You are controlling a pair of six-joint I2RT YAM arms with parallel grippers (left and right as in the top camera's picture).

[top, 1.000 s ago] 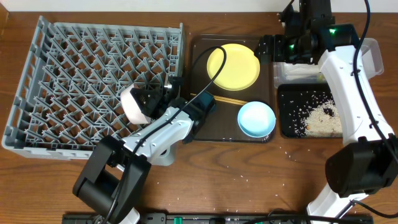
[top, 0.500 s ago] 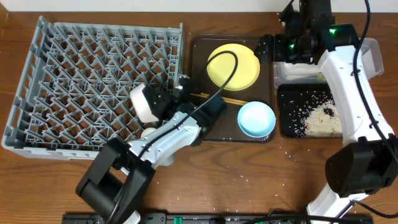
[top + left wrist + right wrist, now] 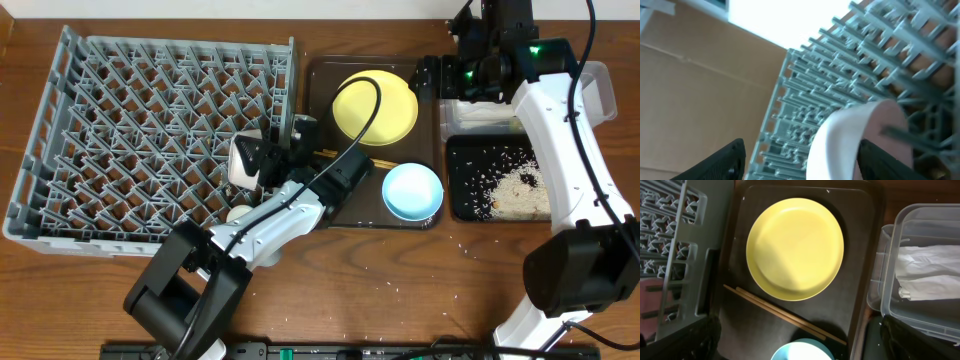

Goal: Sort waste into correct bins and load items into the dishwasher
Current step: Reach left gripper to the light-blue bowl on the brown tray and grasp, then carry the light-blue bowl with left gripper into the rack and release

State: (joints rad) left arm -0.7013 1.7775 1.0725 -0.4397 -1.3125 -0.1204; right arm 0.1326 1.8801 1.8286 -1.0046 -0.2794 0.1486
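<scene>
Wood-grain surface (image 3: 420, 270), overhead: white cup (image 3: 242, 165) sits among pegs near the dish rack's (image 3: 120, 120) right edge. Left wrist view only: left fingers (image 3: 725, 162) spread wide, one either side of the cup's rim. Right wrist view only: right fingers (image 3: 690, 340) wide, empty, over yellow plate (image 3: 795, 247) and chopsticks (image 3: 785, 314).

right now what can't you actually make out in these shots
- white dish in the rack: left wrist view, blurred and cut off by the bottom edge; cup or bowl, seated or not, unclear
- small white thing: overhead, mostly under the left arm
- light blue bowl: right wrist view, cut by the bottom edge
- clear tub: right wrist view, cut by the right edge
</scene>
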